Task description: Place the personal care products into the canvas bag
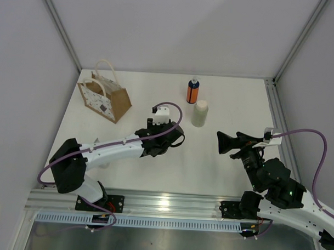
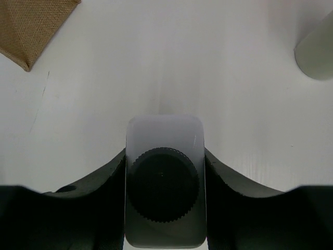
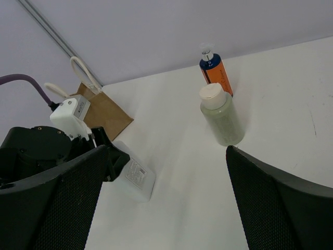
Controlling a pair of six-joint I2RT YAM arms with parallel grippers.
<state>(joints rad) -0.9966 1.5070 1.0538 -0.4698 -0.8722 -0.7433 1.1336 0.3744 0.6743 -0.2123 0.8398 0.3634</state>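
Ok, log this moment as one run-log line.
left gripper: shut on white bottle | right gripper: open, empty | orange bottle, cream cylinder: upright, not bagged | canvas bag: standing

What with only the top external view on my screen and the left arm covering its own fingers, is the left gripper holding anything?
Observer: Yes. In the left wrist view the left gripper has a finger against each side of a white bottle.
Operator: Which way does its cap point?
Observer: The dark ribbed cap faces back toward the wrist camera; the bottle's base points away from it.
Operator: Is it off the table?
Observer: Not clearly. In the right wrist view the bottle lies slanted, and its far end seems to rest on the table.
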